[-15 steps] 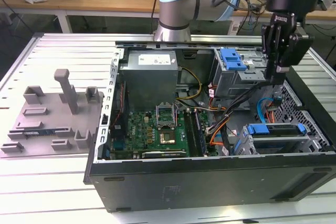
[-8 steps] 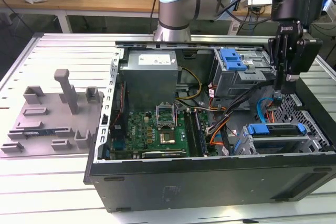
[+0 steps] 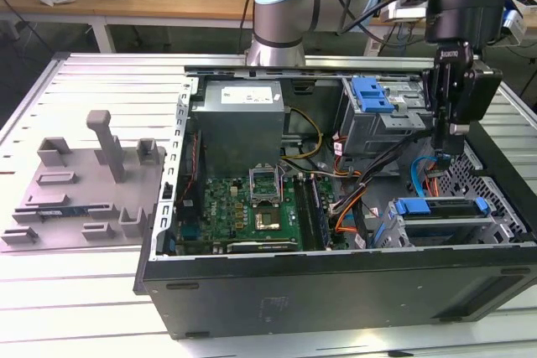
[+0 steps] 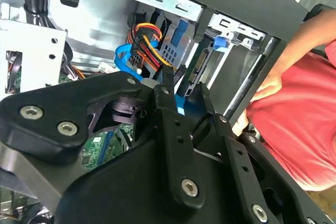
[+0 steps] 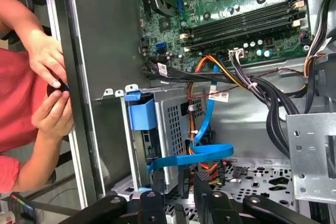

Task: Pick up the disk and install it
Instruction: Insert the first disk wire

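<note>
so the disk looked like it was already down in the drive bay at the low corner of the open computer case, on the exterior view's right, with its blue carrier frame showing around it. The gripper hung right above that bay, apart from the disk as far as I could tell. In the second wrist view the fingers were closed on something, apparently the blue data cable's connector.

My read was that the pick-up and the drop into the bay were done. I couldn't tell whether the disk was fully seated or cabled. The blue data cable looped beside the cage.

Counts:
- one disk
- one gripper with two fingers
- one case
- one grey power supply box
- one blue latch on the upper cage
- one grey fixture plate on the tabletop
- two hands of a person in a red top, at the case's edge
</note>
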`<state>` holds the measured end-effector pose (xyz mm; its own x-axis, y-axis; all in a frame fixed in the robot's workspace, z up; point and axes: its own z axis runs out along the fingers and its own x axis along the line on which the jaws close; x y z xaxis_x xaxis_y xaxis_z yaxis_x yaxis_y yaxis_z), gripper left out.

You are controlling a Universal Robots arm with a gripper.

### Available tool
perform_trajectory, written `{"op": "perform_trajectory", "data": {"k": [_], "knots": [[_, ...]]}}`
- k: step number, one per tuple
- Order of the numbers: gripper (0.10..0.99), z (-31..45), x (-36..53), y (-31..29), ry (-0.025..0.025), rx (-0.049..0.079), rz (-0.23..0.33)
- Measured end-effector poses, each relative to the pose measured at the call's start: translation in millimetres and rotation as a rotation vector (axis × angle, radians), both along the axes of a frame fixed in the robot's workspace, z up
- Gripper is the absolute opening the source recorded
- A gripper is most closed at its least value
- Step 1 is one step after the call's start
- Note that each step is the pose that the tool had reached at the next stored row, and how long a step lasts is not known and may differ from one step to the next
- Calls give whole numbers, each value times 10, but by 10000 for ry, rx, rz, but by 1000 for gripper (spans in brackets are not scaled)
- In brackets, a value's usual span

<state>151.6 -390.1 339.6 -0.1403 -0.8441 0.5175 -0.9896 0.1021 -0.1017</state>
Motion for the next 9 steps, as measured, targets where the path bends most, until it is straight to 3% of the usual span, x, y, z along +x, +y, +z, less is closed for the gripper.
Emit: {"op": "perform_trajectory", "data": {"k": [9], "knots": [[353, -58, 0, 0, -1, -5, 1]]}}
